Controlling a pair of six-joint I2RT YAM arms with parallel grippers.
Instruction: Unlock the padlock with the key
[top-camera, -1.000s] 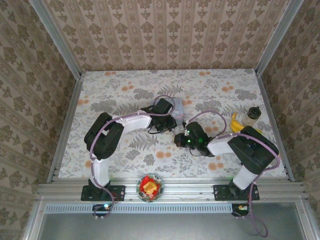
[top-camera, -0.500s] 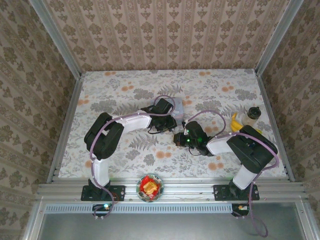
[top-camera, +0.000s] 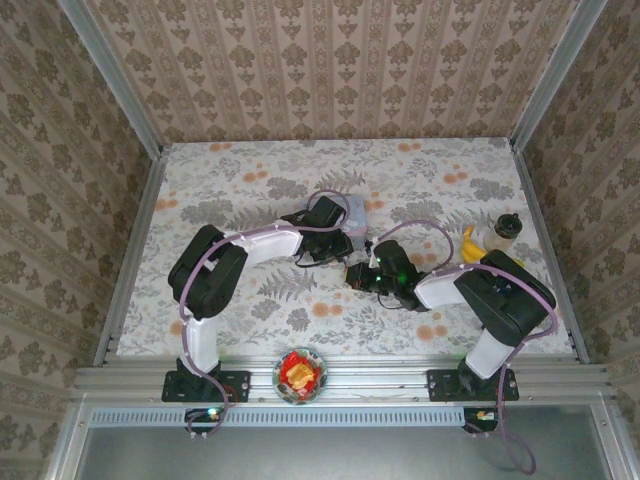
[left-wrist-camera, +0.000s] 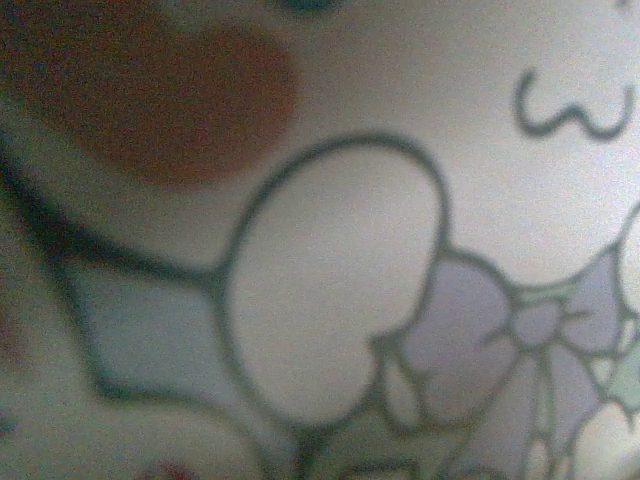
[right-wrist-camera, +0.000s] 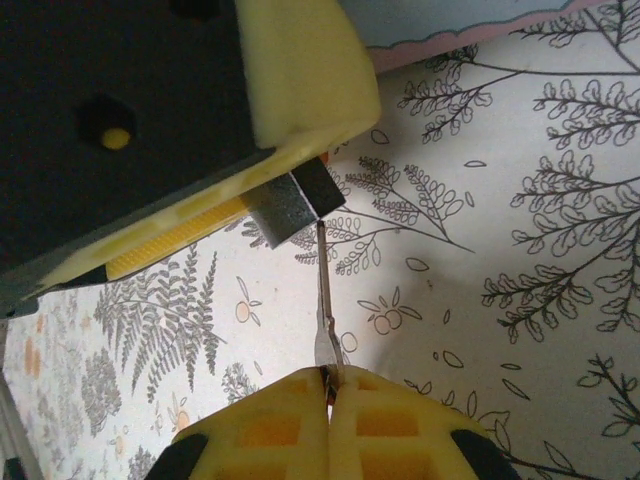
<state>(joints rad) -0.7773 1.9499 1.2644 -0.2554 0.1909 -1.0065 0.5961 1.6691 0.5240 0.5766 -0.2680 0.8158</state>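
Note:
In the right wrist view the small grey and dark padlock (right-wrist-camera: 296, 204) sits pinched between the yellow pads of my left gripper (right-wrist-camera: 285, 180), which is shut on it. My right gripper (right-wrist-camera: 328, 388) is shut on the bow of the thin metal key (right-wrist-camera: 324, 300). The key's blade points straight at the padlock and its tip touches the padlock's lower face; how deep it sits I cannot tell. From above, the left gripper (top-camera: 335, 243) and right gripper (top-camera: 353, 272) meet at the table's middle. The shackle is hidden.
The pale blue cartoon-printed tin (top-camera: 356, 212) lies just behind the left gripper, and its print (left-wrist-camera: 340, 280) is pressed close to the left wrist camera. A bottle (top-camera: 503, 232) and a banana (top-camera: 470, 246) stand at the right. A small bowl (top-camera: 300, 373) rests on the near rail.
My right gripper has crept a little up and left toward the left gripper, bringing the key to the padlock. The left arm has held still.

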